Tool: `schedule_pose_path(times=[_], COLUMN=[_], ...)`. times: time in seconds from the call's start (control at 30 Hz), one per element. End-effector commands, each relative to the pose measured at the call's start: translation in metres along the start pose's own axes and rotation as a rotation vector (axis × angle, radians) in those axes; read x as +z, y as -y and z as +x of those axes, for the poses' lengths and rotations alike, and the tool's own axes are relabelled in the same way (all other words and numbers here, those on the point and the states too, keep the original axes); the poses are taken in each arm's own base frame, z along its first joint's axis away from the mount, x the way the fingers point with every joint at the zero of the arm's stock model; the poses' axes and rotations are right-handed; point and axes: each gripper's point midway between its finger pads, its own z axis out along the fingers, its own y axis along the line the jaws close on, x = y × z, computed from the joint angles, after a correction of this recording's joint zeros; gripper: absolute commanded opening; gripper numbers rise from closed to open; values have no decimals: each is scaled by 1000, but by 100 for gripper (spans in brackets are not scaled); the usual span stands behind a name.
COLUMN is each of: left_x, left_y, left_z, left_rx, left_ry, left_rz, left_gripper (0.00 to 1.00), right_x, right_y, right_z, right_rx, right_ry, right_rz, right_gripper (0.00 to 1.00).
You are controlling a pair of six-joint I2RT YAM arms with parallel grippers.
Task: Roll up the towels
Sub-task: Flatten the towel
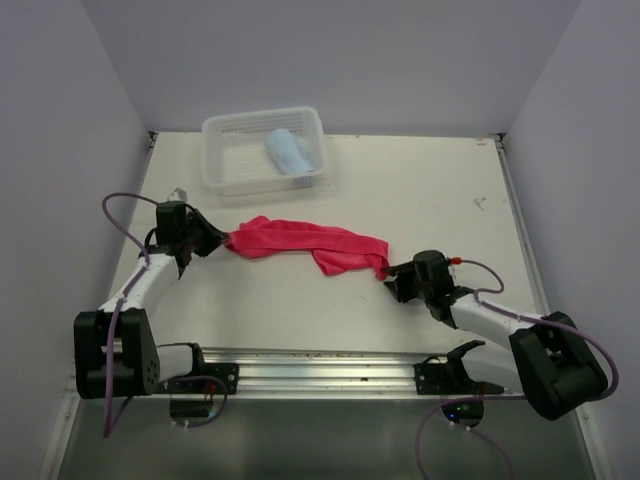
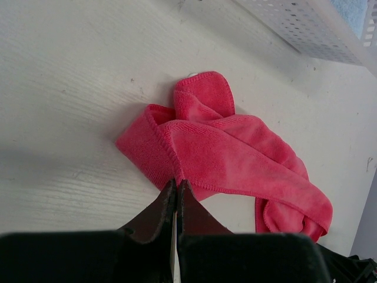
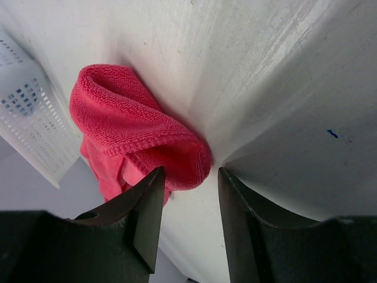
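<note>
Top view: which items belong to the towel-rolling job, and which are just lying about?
Job:
- pink-red towel, stretched out on the table
- light blue towel, in the plastic basket
- left gripper, shut on the pink-red towel's end
- right gripper, open at its other end

Lying about:
- plastic basket

Blue towel (image 2: 355, 8) cropped at top-rt corner, left wrist view; basket (image 2: 306, 32) mostly out of frame.

We see a pinkish-red towel (image 1: 305, 243) lying on the tabletop (image 1: 420, 190) between left pincer (image 1: 215, 240) and right pincer (image 1: 392, 278); light blue towel (image 1: 289, 152) in basket (image 1: 225, 165).
</note>
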Motion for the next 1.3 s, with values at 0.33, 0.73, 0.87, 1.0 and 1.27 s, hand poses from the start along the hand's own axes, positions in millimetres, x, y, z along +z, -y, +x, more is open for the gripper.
schedule_pose_path(times=[0.33,0.73,0.87,1.0,1.27], left_x=[1,0,-6,-19,-52], left_y=[6,9,20,42,76], left_z=[-6,-9,-21,-57,-123], left_rx=[30,37,53,43,-35], left_ry=[19,23,34,102,210], left_rz=[44,49,54,79,164], left_gripper=[0,0,0,0,0], right_x=[17,6,-11,-13,-35], right_y=[4,-1,-51,-91,-126], right_z=[12,-2,-8,-12,-68], right_rx=[6,-117,-351,-586,-1062], right_ry=[-11,64,78,-28,113], right_rz=[18,34,-26,-36,147], right_gripper=[42,0,0,0,0])
